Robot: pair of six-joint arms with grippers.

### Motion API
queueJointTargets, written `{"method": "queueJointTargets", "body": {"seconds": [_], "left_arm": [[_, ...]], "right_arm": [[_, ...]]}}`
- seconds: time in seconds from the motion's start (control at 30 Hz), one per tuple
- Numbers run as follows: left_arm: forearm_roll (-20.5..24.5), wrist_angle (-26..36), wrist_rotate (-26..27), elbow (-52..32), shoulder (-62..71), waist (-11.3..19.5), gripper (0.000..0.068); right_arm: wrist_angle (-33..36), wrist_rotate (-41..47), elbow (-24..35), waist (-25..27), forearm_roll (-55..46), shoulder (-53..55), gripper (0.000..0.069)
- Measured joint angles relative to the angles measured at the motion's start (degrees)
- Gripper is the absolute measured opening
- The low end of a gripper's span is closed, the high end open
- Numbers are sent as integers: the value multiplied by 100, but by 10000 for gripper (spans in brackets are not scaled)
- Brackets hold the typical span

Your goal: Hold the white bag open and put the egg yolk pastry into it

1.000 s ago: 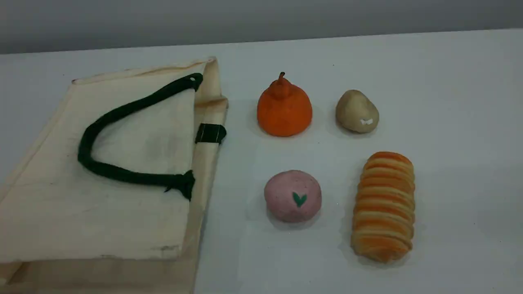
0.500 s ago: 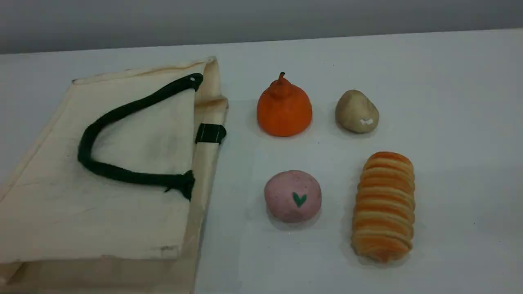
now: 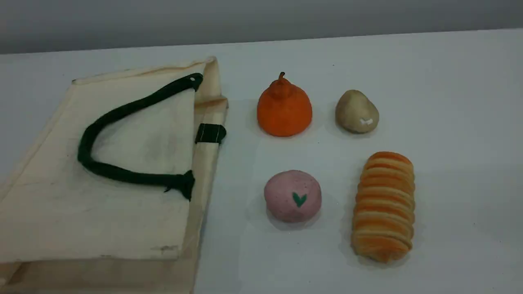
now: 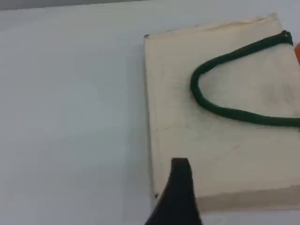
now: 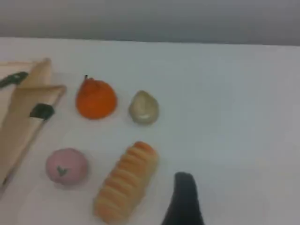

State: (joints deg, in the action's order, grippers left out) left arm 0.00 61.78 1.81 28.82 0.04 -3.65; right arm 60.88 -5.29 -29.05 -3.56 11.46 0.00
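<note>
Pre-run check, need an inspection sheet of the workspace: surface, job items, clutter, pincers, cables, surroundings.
Surface: white table, bare apart from the items.
Job's things: white bag lying flat at left, mouth shut, green handle on top; egg yolk pastry right of the bag, untouched.
Clutter: orange pear-shaped piece, pink dome, striped bread roll, all apart.
Pincers: left pincer over the bag's corner, right pincer above bare table; both empty, closed.
Cables: nothing seen.
Surroundings: grey wall.
</note>
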Motion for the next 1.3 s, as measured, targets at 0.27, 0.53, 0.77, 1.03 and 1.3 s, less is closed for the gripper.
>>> {"method": "queueJointTargets", "body": {"seconds": [0.27, 0.53, 0.77, 1.03, 1.3], "left_arm": [[179, -98, -284, 419, 748, 0, 578], [160, -269, -276, 1431, 2564, 0, 578], [158, -290, -276, 2350, 4359, 0, 578], [0, -650, -276, 2896, 5938, 0, 578], [-46, -633, -390, 3164, 6962, 0, 578]], "right_arm": [[-451, 97, -563, 0, 198, 917, 516], [-706, 29, -1849, 0, 380, 2725, 516], [-1120, -33, -2567, 0, 536, 4174, 516], [-1217, -504, -2562, 0, 1077, 5364, 516], [-1645, -1254, -2562, 0, 1960, 6333, 516]]}}
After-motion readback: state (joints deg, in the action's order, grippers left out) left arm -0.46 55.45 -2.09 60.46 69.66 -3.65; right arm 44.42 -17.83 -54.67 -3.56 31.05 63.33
